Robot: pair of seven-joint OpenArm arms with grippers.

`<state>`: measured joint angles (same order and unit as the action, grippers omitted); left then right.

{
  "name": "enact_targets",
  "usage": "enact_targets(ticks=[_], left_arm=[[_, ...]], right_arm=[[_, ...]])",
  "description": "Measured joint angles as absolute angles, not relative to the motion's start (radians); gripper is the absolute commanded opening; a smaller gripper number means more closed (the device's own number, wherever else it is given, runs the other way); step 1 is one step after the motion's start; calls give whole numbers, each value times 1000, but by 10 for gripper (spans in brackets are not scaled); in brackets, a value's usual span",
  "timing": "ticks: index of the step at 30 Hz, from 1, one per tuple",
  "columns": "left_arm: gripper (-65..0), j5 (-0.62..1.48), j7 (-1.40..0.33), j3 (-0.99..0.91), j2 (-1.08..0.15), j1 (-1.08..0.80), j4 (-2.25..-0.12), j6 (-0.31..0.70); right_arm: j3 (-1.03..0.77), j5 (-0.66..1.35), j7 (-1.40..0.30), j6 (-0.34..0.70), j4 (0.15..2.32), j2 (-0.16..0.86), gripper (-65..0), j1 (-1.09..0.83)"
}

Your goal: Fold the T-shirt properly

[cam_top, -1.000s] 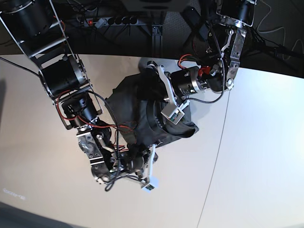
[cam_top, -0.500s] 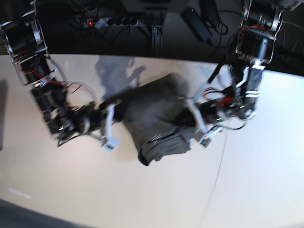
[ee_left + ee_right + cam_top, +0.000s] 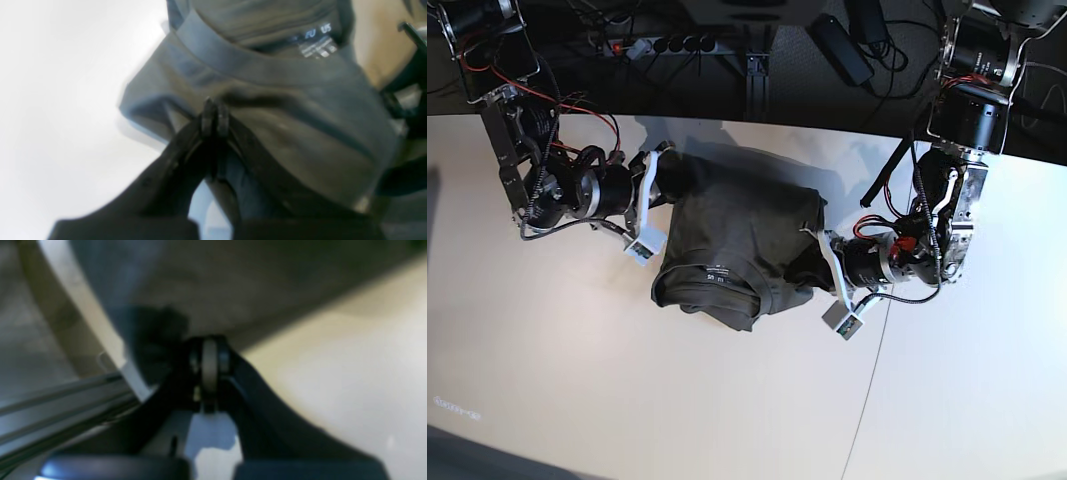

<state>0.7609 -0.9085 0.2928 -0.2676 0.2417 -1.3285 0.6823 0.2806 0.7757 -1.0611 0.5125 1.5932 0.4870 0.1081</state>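
Cloth: T-shirt (image 3: 732, 235) bunched mid-table (image 3: 577, 380), collar toward camera | left gripper (image 3: 213, 118) pinched shut on its fabric | right gripper (image 3: 209, 361) closed at its far edge, hold unclear | soft, light, floppy; best taken at hems or shoulders.

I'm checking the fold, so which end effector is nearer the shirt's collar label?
The right end effector, shut at the dark olive-grey cotton T-shirt; the collar label lies farther from the left one.
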Motion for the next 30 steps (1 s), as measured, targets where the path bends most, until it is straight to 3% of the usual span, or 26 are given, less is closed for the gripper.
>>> enact_targets(ticks=[4,9,15,21,26,30], left_arm=[[-650,961,-1041,286,-327,236,-1450,682],[-650,992,-1093,286,-422,141,-1648,682],[-650,983,-1101,233,-494,-113,-1817,685],[-650,993,-1097,19,-502,-414,-1951,684],[-650,979,-1076,-93,-501,-639,-1959,683],[-650,817,-903,-95,-498,-718,-1854,682]], right_arm=[[182,772,-1064,513,1658,539,-650,38],[84,777,-1064,513,1739,574,-650,-92],[-75,800,-1093,513,1864,587,-650,-338],[-232,831,-1094,513,1992,587,-650,-612],[-266,819,-1091,513,1996,587,-650,-807],[-266,787,-989,513,1884,581,-650,-916]])
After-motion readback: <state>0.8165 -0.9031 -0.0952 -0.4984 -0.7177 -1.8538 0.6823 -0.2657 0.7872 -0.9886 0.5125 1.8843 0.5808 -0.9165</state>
